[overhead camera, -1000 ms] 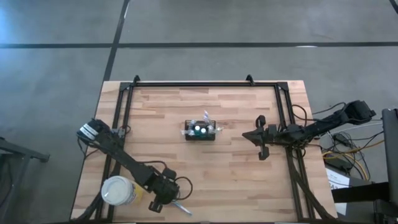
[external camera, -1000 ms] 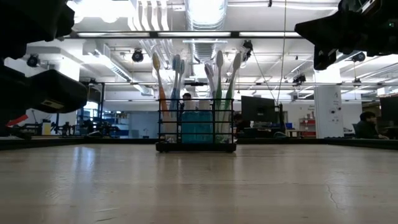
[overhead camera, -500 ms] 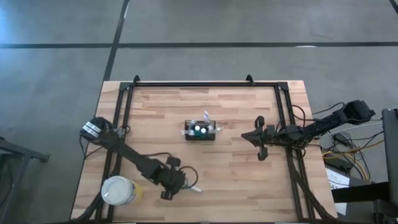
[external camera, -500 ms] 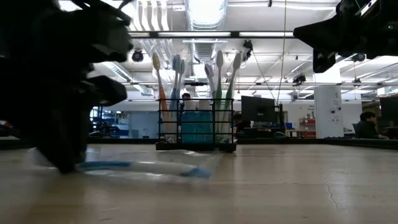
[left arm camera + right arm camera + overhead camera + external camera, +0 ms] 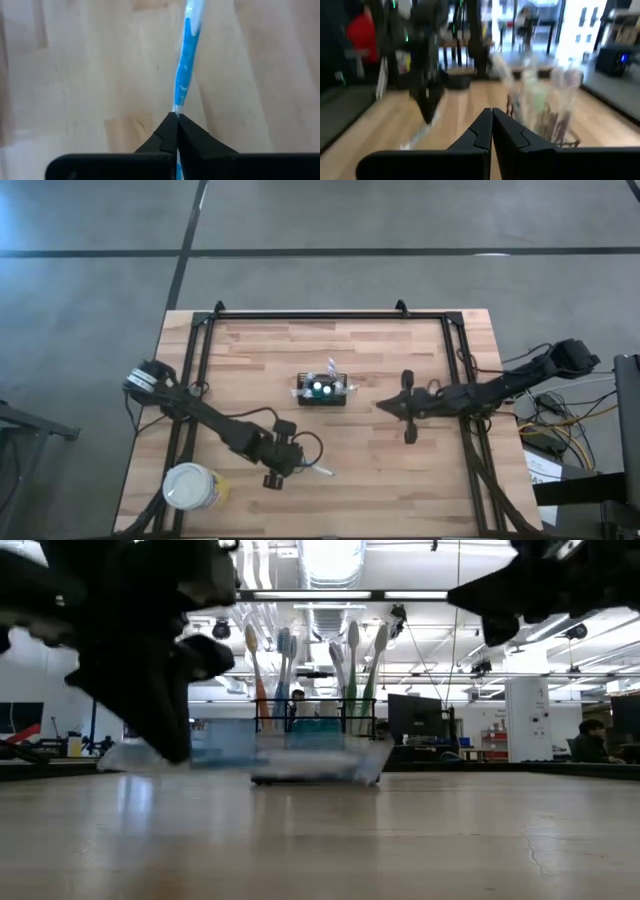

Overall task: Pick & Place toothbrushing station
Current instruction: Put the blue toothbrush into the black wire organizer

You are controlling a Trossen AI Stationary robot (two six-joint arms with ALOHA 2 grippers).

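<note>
From above, the black caddy (image 5: 321, 390) stands in the middle of the counter (image 5: 380, 480), full of brushes. The left gripper (image 5: 287, 465) is near the caddy, toward the front edge, and its jaws pinch a wrapped blue toothbrush (image 5: 318, 471). The right gripper (image 5: 406, 408) waits beside the caddy on the other side, jaws pressed together. A round white cup (image 5: 190, 486) sits well away from the caddy, at the front corner.

From counter height, the caddy (image 5: 316, 745) stands upright with tall brushes poking up. The toothbrush (image 5: 250, 750) hangs level, right in front of it. It could bump the caddy and tip or push it.

In the left wrist view, the left gripper (image 5: 176, 120) holds the toothbrush (image 5: 187, 65) partway along. It could swing or slip out.

In the right wrist view, the right gripper (image 5: 492, 116) is shut and empty, with the caddy (image 5: 540, 117) close by. It could knock the caddy if it moves in.
</note>
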